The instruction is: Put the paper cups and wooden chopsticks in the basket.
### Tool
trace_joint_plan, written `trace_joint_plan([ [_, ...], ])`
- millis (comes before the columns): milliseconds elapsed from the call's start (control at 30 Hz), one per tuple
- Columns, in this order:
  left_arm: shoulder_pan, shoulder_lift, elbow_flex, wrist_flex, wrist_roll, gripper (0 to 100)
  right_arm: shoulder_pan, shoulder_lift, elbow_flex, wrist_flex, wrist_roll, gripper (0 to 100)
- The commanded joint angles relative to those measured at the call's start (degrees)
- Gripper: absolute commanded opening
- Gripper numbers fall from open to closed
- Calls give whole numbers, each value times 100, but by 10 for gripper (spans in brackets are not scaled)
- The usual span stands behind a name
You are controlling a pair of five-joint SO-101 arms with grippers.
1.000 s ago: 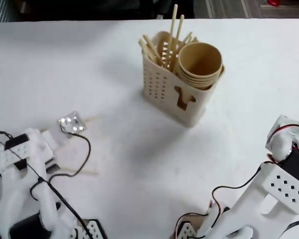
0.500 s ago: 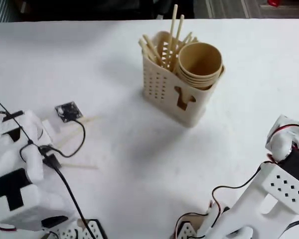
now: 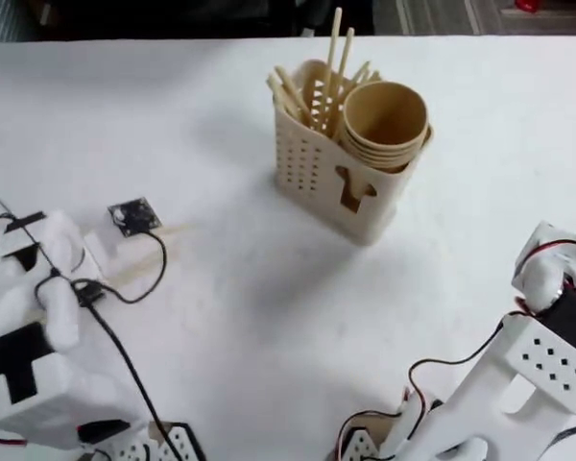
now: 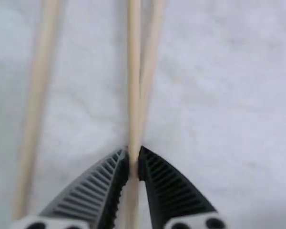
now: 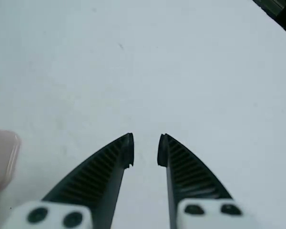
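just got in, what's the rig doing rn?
Cleanup is nearly done. The basket already holds the stacked paper cups and several upright sticks. The left gripper is down on the table with its jaws shut on a chopstick lying there; a second chopstick lies loose beside it. The right gripper hangs open over bare table, holding nothing.
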Motion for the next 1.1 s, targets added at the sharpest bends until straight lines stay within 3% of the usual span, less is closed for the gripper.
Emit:
trace_joint_plan([
  [0,127,-92,-176,290,-932,22,-57,4,-26,-101,9,99],
  [300,321,-2396,-114,1626,-782,22,-57,4,-26,-92,9,99],
  [567,1464,-4040,-185,1618,1266,22,-57,4,-18,-84,9,99],
  [833,2712,-5429,-193,870,2910,22,-66,4,114,-119,9,99],
  [1067,3292,-5323,-1486,721,4475,22,-189,4,149,-189,9,99],
])
